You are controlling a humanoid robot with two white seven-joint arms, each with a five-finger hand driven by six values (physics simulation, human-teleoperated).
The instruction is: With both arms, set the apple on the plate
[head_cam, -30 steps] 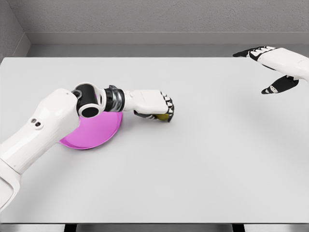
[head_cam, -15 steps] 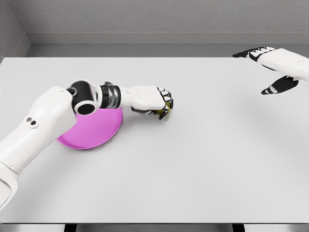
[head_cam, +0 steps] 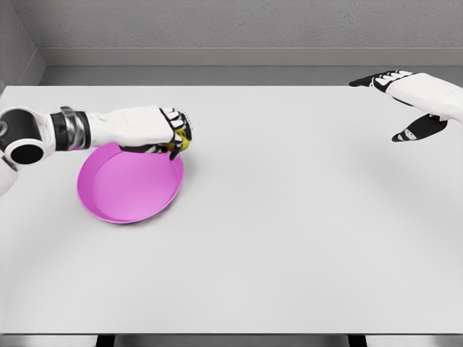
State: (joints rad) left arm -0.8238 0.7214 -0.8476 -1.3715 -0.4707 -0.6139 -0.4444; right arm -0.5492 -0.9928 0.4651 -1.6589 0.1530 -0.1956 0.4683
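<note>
A yellow-green apple (head_cam: 183, 141) peeks out of my left hand (head_cam: 172, 134), whose fingers are curled shut around it. That hand hovers over the far right rim of the magenta plate (head_cam: 123, 191), which lies on the left half of the white table. Most of the apple is hidden by the fingers. My right hand (head_cam: 405, 101) hangs open at the far right, above the table's back edge, holding nothing.
The white table (head_cam: 289, 238) spreads out to the right and front of the plate. A grey wall runs behind the table's back edge.
My left arm has pulled back to the left, carrying the apple from the table right of the plate to above the plate's far rim. The right hand has not moved.
</note>
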